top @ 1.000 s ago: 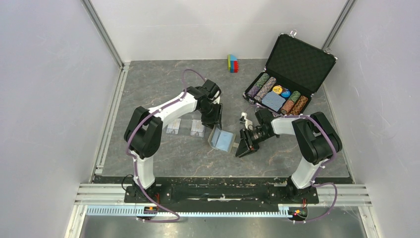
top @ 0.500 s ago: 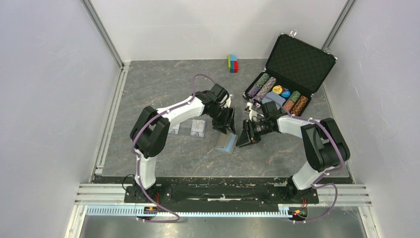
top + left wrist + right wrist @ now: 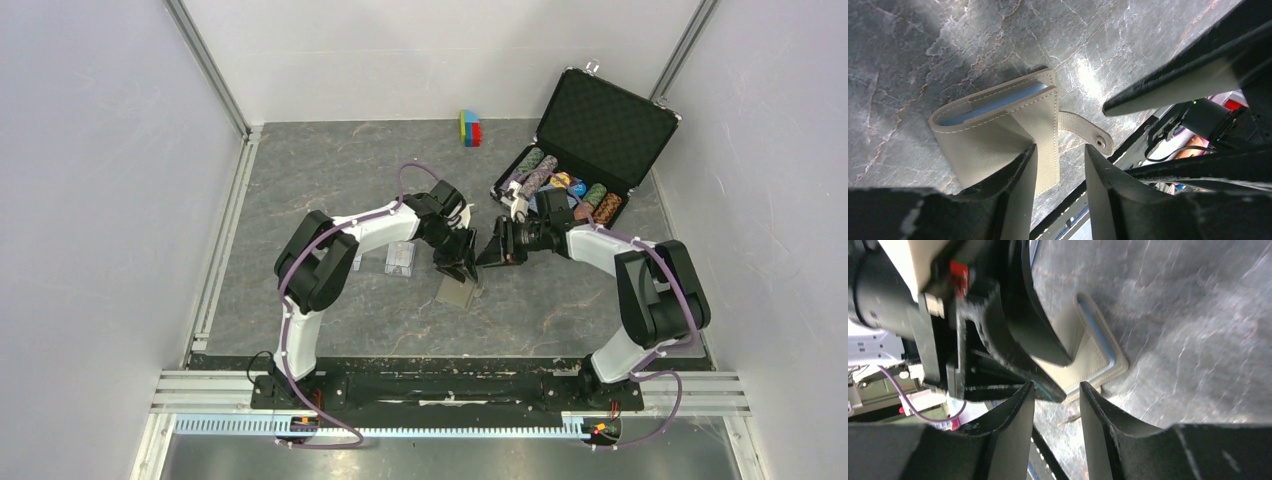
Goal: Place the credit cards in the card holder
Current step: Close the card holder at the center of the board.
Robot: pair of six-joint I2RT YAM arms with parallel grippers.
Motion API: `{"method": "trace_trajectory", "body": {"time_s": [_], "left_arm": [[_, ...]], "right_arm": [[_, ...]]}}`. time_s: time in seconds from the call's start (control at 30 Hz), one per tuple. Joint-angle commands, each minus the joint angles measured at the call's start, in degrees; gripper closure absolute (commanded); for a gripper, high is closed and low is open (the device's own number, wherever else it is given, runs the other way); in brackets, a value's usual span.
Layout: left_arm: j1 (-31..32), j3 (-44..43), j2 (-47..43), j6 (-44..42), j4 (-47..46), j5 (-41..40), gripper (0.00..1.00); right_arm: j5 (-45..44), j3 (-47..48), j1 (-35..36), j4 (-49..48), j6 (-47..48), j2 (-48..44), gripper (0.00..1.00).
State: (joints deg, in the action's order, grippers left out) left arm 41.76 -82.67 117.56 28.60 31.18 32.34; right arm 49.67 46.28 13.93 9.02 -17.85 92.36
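Note:
The taupe card holder (image 3: 456, 293) lies folded on the table, blue lining showing at its edge. In the left wrist view the card holder (image 3: 993, 127) sits under my fingers, its snap tab (image 3: 1087, 134) sticking out. My left gripper (image 3: 462, 270) is open right above the holder's far edge, gripping nothing. It shows in the left wrist view (image 3: 1060, 172) too. My right gripper (image 3: 486, 258) is open and empty just right of it, and in its own view (image 3: 1057, 412) it faces the holder (image 3: 1095, 357). One pale card (image 3: 400, 258) lies left of the holder. A second is mostly hidden behind the left arm.
An open black briefcase (image 3: 605, 125) with poker chips and a blue card deck stands at the back right, close behind my right arm. A small coloured block (image 3: 470, 127) sits at the back centre. White walls enclose the table.
The holder stood open on the table a second ago; it now lies folded flat. The right gripper has moved away from the near edge and swung up beside the left.

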Motion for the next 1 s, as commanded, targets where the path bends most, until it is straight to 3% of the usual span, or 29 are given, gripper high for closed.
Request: {"method": "trace_trajectory", "body": {"time_s": [0.0,0.1,0.27,0.7,0.97], "left_arm": [[0.6,0.74,-1.97,-0.18,1.72,-2.34,0.58],[0.68,1.11,-3.33,-1.7,3.48,-3.74,0.64],[1.39,1.93,-4.71,-3.38,4.33,-3.59,0.65],[1.75,5.24,-13.53,-4.87,6.17,-9.59,0.55],[1.75,9.18,-15.0,-4.78,6.75,-9.62,0.59]], "right_arm": [[-2.44,5.13,-0.05,-4.13,-1.33,3.64,0.59],[-3.68,7.7,0.19,-4.18,-0.68,6.36,0.59],[-2.01,12.11,2.06,-4.97,-0.33,11.16,0.6],[-0.14,16.05,8.86,-6.95,0.64,20.31,0.61],[-6.86,14.14,9.43,2.59,8.83,17.45,0.71]]}}
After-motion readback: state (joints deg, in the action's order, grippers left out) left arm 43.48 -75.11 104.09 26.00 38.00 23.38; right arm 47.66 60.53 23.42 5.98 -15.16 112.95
